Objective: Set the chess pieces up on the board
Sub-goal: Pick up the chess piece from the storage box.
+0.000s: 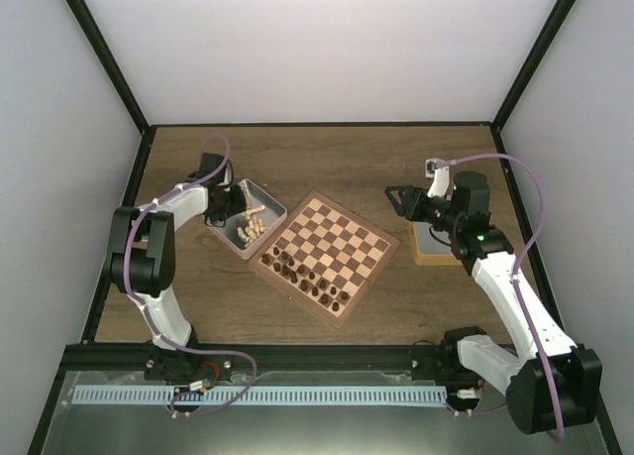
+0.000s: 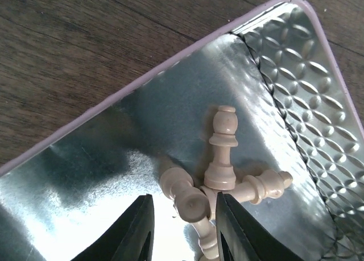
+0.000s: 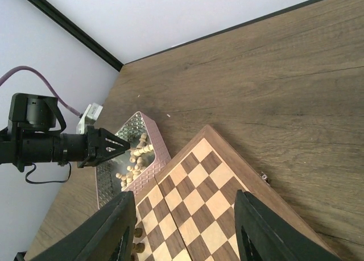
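**Fingertips of the left gripper [image 2: 183,230] in the tray [image 2: 142,82], one piece between them**

Item 1, left gripper. Lowered into the tray's corner. The jaws stand partly apart and straddle the round base of one lying piece. A gap shows on one side. Whether the other pad touches the wood is hard to tell from this angle. Nothing is lifted.

Item 2, pieces [image 2: 223,150]. Small beige turned wood, heaped crosswise in the tray just left of the board [image 1: 327,245]. None shows on the board's far rows.
- Handling, as judged: very light, stiff, smooth and round-bodied, so apt to roll or squirt out of a pinch.
- Risk: the heap is tangled, so one piece taken may drag its neighbours.
- Best hold, as judged: across the narrow stem under the head, or squarely across the base. Choose a piece lying free on top.

Item 3, board. Mid-table [image 1: 396,158], set cornerwise. The dark pieces [image 1: 297,275] stand along its near-left rows.

Item 4, right gripper [image 3: 182,221]. Held above the table, right of the board. The fingers are spread wide with nothing between them.
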`<act>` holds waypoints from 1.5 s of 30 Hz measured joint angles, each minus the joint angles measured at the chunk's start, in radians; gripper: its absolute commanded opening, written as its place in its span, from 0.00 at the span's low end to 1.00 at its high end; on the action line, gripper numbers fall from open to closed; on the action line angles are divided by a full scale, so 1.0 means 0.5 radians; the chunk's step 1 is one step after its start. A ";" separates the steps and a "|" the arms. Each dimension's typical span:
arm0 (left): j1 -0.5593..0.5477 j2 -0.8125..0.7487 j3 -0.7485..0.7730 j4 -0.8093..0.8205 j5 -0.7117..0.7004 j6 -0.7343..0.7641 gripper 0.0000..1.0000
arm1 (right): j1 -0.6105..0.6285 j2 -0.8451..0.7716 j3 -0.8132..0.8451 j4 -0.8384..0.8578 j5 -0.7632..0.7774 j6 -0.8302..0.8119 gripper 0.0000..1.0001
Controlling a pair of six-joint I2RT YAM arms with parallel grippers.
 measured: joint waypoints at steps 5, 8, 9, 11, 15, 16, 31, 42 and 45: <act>0.000 0.031 0.011 0.010 -0.021 -0.001 0.23 | 0.008 0.000 -0.001 -0.002 0.026 0.000 0.49; -0.001 0.034 0.014 0.021 -0.025 -0.001 0.19 | 0.008 -0.001 0.000 -0.003 0.045 -0.001 0.49; -0.002 0.037 0.016 0.027 -0.031 0.001 0.17 | 0.008 -0.001 0.000 -0.003 0.049 0.000 0.49; -0.003 0.043 0.018 0.037 -0.045 0.000 0.11 | 0.008 -0.001 -0.001 -0.005 0.056 -0.001 0.49; -0.004 0.046 0.032 0.040 -0.100 0.008 0.07 | 0.008 -0.006 0.000 -0.012 0.069 0.000 0.49; -0.003 0.046 0.032 0.039 -0.122 0.005 0.06 | 0.008 -0.008 0.000 -0.014 0.071 0.000 0.49; -0.004 -0.418 -0.043 0.096 -0.114 0.002 0.05 | 0.009 -0.014 0.000 -0.014 0.075 0.003 0.49; -0.289 -0.372 0.143 -0.011 0.176 0.076 0.06 | 0.010 -0.042 -0.031 0.002 0.066 0.047 0.49; -0.497 -0.243 0.387 -0.108 0.079 0.142 0.06 | 0.011 -0.064 -0.056 0.003 0.079 0.053 0.49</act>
